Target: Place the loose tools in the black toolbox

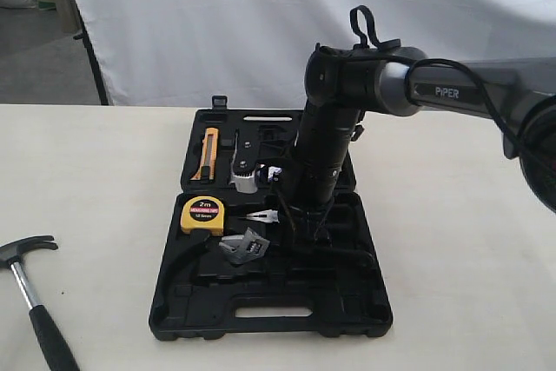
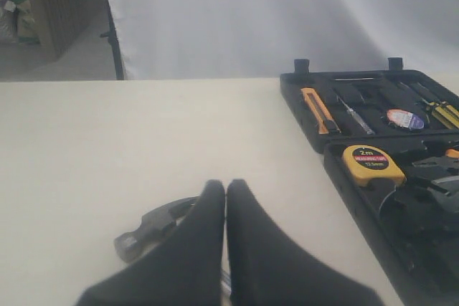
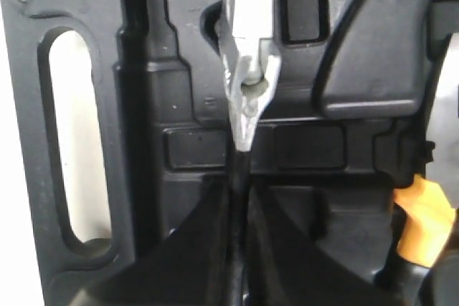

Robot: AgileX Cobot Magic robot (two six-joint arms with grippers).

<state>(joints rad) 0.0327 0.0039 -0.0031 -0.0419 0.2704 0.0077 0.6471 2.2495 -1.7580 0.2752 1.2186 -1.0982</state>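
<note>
The black toolbox [image 1: 269,312] lies open on the table, with its slot handle nearest the exterior camera. My right gripper [image 3: 239,191] hangs over its near half, shut on the black handle of the adjustable wrench. The wrench's silver head [image 3: 247,69] sticks out past the fingertips and shows low over the recesses [image 1: 246,247]. The claw hammer [image 1: 30,293] lies on the table left of the toolbox. My left gripper [image 2: 226,185] is shut and empty, high over the table, with the hammer head [image 2: 147,228] beyond and below its fingertips. A small round tape roll [image 2: 405,119] sits in the far half of the toolbox [image 2: 301,102].
A yellow tape measure [image 1: 202,214] and orange-handled pliers [image 3: 423,223] sit in the near half. An orange utility knife [image 1: 209,152] and yellow-and-black screwdrivers [image 2: 443,111] fill the far half. A white backdrop hangs behind the table.
</note>
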